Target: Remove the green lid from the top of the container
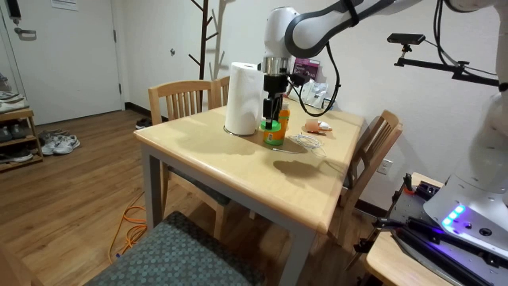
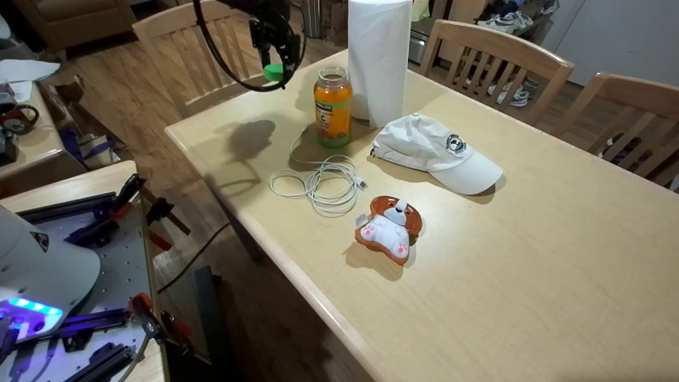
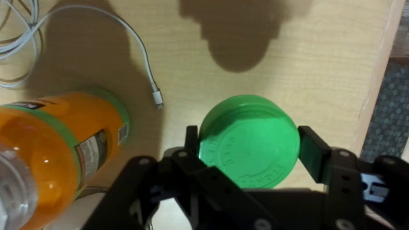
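Lid off and pinched; slip and jar bump are the risks

Black two-finger gripper (image 3: 249,140) is clamped on opposite sides of the small round bright green plastic lid (image 3: 250,151), held above the pale wood-look table (image 2: 530,276), beside the uncapped, round translucent orange jar (image 2: 333,114).

Risks, my read: round rim held at two spots may roll or slip if grip eases; swinging back could knock the jar into the tall white paper towel roll (image 2: 377,63); lowering onto the coiled white cable (image 2: 334,185) could leave lid tilted.

Room: table edge (image 3: 374,86) runs near, opposite side from jar, grey patterned chair seat (image 3: 388,127) beyond. Overshoot means a drop. More tabletop past the brown-and-white toy dog (image 2: 390,228).
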`<control>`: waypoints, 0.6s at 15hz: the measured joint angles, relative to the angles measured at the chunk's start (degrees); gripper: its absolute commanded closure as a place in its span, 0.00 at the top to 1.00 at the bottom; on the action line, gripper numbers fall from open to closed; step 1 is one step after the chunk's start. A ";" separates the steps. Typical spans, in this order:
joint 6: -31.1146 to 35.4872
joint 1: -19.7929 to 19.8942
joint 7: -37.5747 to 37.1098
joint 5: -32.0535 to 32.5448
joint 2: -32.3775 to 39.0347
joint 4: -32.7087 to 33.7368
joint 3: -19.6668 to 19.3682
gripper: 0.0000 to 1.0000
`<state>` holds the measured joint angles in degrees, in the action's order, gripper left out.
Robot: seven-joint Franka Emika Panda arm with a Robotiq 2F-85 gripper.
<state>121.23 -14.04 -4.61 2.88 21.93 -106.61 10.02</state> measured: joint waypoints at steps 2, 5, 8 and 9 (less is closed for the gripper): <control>3.53 -0.11 0.20 -0.24 1.77 -0.71 0.41 0.51; 8.15 -0.12 1.22 -1.45 4.33 -1.75 1.10 0.51; 10.24 -0.12 2.82 -3.07 6.60 -2.43 1.72 0.51; 10.26 -0.12 3.09 -3.18 7.33 -2.48 1.86 0.51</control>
<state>131.49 -14.16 -1.52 -0.30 29.26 -109.09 11.88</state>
